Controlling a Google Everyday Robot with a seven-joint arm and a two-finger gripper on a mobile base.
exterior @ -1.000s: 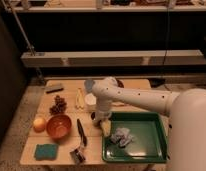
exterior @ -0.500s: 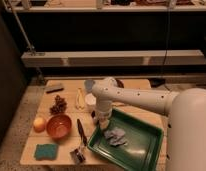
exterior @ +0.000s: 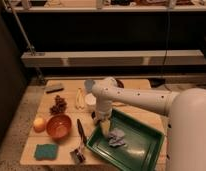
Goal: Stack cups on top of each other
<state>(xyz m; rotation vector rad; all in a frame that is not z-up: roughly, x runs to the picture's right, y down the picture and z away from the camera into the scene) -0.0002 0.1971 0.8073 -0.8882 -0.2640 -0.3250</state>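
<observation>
Since a second ago the green tray (exterior: 146,150) has swung round, so its near corner now sits further to the left of the view, just beside the dark utensil (exterior: 81,131). The forearm has stayed still and hangs almost straight down. The gripper (exterior: 103,125) is low over the tray's left rim, and whether it is released or clenched cannot be told. A pale crumpled lump (exterior: 116,137) lies inside the tray near it, too blurred to name. The white cup (exterior: 90,102) stands on the bench (exterior: 66,145) just left of the arm. What looks like the pale blue-grey cup (exterior: 89,85) stands behind it, the two apart and not stacked. Further left are the orange-red bowl (exterior: 58,126), a round orange fruit (exterior: 39,123) and a teal sponge (exterior: 46,151).
</observation>
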